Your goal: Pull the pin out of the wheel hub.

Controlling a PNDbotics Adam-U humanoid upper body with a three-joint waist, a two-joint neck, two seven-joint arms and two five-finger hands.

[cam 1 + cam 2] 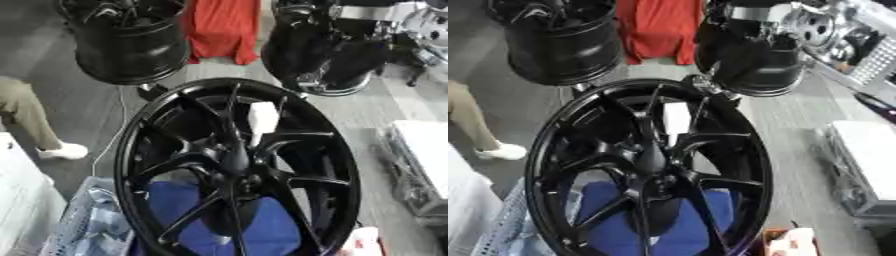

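Observation:
A large black wheel hub with thin spokes stands tilted in the middle, its centre boss dark. I cannot make out a pin on it. Between the upper spokes a white block shows. A bulky black shape with a silver band comes down from the upper right and ends at the wheel's top rim, where a small silver part touches it. This may be my right arm, but no hand shape is clear. My left hand shows in neither view.
A blue cloth lies behind the lower spokes, and a pale basket stands at the lower left. Another black rim, a red cloth and a second black wheel stand behind. A person's leg is at the left. A white box sits at the right.

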